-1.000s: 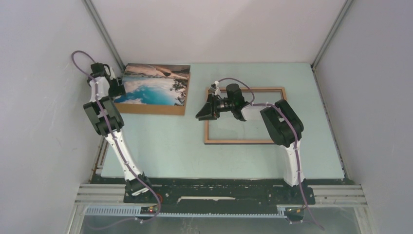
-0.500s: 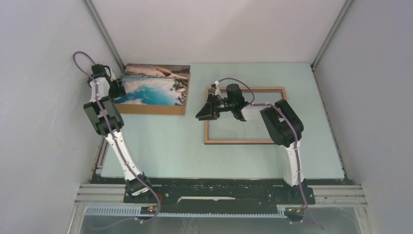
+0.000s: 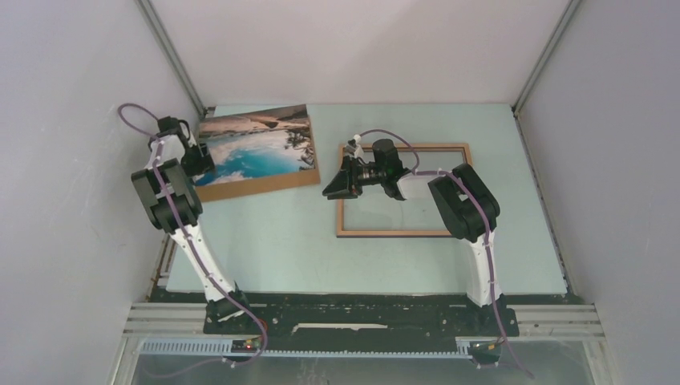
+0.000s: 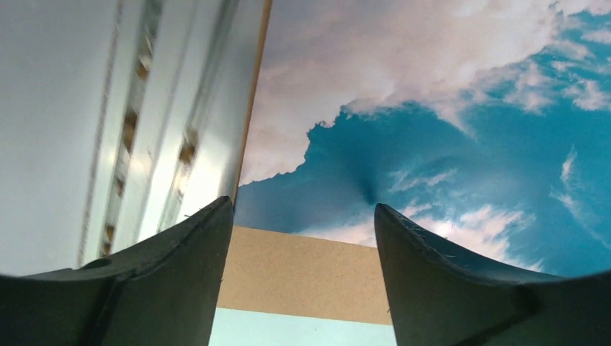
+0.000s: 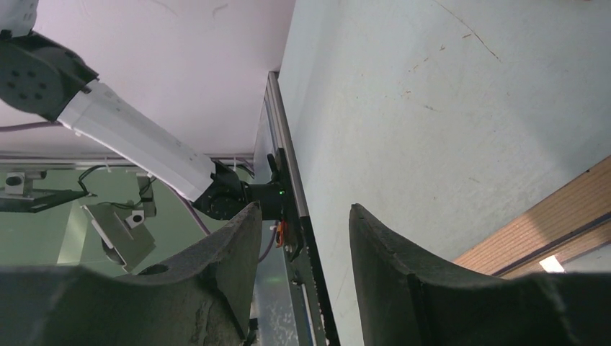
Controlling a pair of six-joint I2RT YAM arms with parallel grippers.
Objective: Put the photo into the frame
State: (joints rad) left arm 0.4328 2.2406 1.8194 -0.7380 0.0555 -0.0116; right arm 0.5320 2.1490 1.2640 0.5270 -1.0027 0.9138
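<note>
Top external view: the photo (image 3: 255, 148) lies face up on a brown backing board (image 3: 257, 186) at the rear left of the table (image 3: 265, 241), skewed to its edges. The left gripper (image 3: 198, 159) is at the photo's left edge. The frame (image 3: 393, 233) lies flat right of centre, with the right gripper (image 3: 333, 183) above its left rail. Left wrist view: jaws apart, photo and board visible beyond; contact cannot be determined. Right wrist view: jaws apart, gap empty, frame corner at lower right

Both arms (image 3: 469, 208): white links (image 3: 205, 258), black joints (image 3: 168, 200), purple cables (image 3: 482, 215), matte black fingers (image 4: 447, 288).
</note>
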